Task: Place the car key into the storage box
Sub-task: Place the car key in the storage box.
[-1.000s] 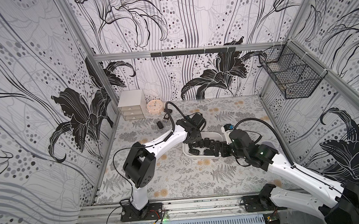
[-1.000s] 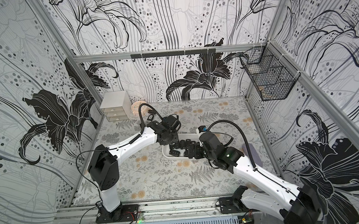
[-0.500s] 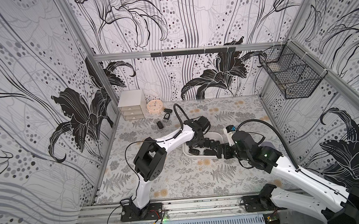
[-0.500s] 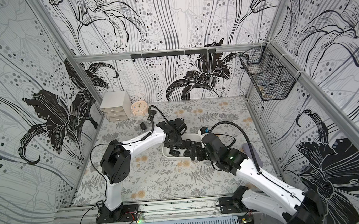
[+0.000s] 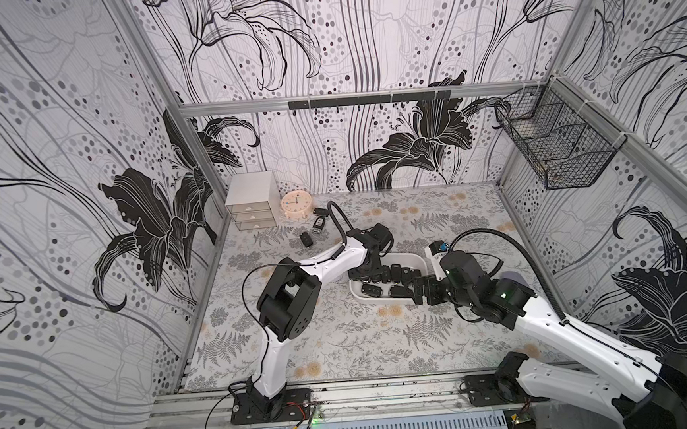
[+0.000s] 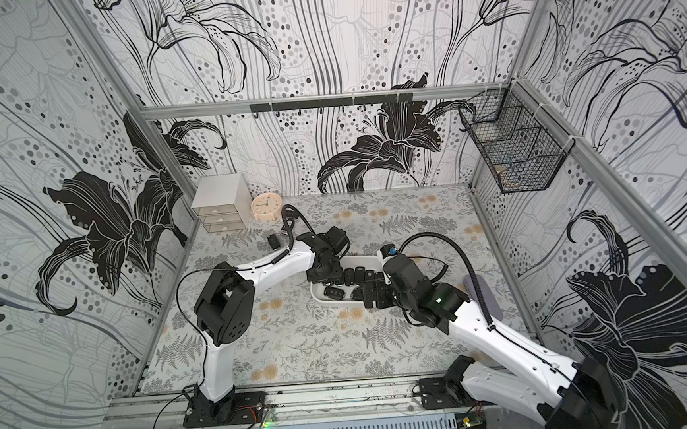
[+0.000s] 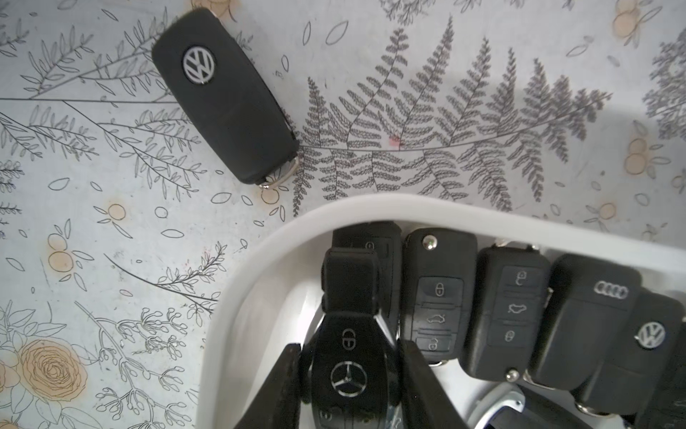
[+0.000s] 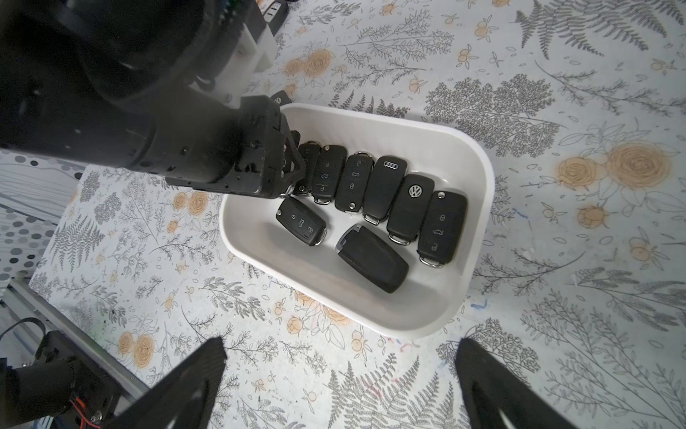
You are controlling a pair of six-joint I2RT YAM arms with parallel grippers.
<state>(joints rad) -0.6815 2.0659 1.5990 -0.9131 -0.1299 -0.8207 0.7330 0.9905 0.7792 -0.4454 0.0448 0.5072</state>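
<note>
The car key, clamped between the jaws of the left gripper, is apparently positioned inside the storage box but not yet released; the right gripper is spread wide.

Bright, even light casts soft shadows. Both top views bow at the edges. Wrist views are mostly sharp.
</note>
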